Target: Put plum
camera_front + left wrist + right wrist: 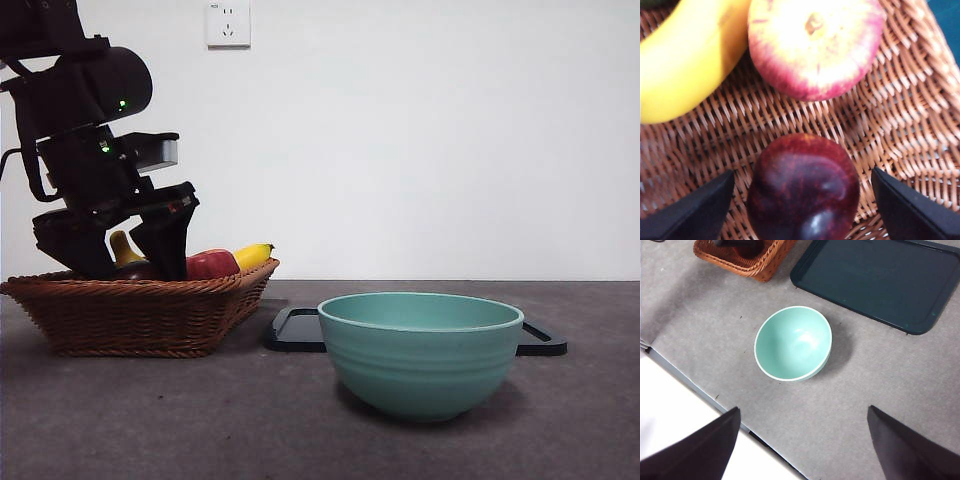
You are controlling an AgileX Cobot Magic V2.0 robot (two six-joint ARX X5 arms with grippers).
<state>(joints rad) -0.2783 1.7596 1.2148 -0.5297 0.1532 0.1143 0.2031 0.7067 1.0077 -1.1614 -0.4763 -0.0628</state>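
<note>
The plum [803, 187], dark maroon and glossy, lies on the woven floor of the wicker basket [900, 115]. My left gripper [802, 207] is open, one jaw on each side of the plum with a gap to it on both sides. In the front view this gripper [135, 265] reaches down into the basket [140, 315] at the left, and the plum [138, 270] shows only as a dark sliver between its jaws. My right gripper [802, 450] hangs open high over the table's near edge, holding nothing.
A red and yellow apple [812, 45] and a banana [687, 60] lie in the basket just beyond the plum. A teal bowl [420, 350] stands on the grey table in front of a dark tray [295, 330]. The bowl [792, 342] is empty.
</note>
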